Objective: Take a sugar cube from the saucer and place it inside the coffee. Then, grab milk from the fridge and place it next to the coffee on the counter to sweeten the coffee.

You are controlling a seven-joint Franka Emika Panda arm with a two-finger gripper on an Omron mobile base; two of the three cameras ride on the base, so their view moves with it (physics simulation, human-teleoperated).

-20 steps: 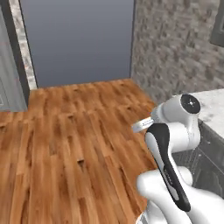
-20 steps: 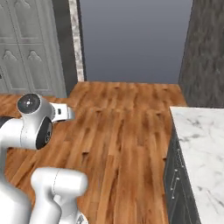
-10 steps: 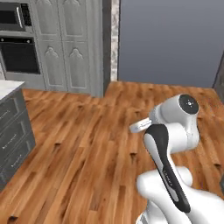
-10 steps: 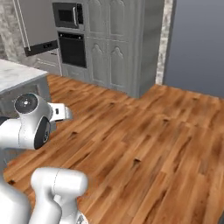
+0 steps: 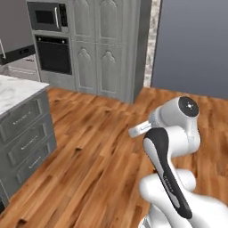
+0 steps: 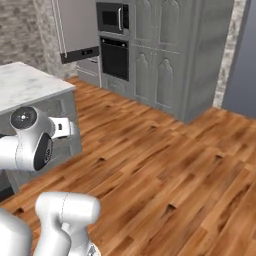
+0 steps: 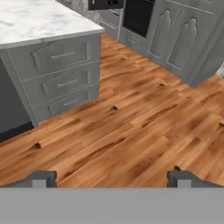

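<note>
My gripper (image 7: 113,179) is open, its two dark fingertips (image 7: 40,178) wide apart with nothing between them, looking down over wooden floor. The counter (image 7: 39,19), white marble over grey drawers, stands ahead and to the left; I also see the counter (image 5: 13,89) at the left edge and the counter (image 6: 30,82) beside my arm. A tall plain grey unit with a dark strip, which I take for the fridge (image 6: 75,25), stands at the back left, also visible as the fridge (image 5: 15,26). The sugar cube, saucer, coffee and milk are out of view.
A wall oven (image 6: 115,57) with a microwave (image 6: 111,17) above it sits beside tall grey panelled cabinets (image 6: 190,55). A blue-grey wall (image 5: 196,44) lies to the right. Open wooden floor (image 5: 89,151) stretches between the counter and the cabinets.
The whole picture has swung: the base has turned left. The blue-grey wall slid right, and the oven, cabinets and counter came into view. The folded arm kept its pose.
</note>
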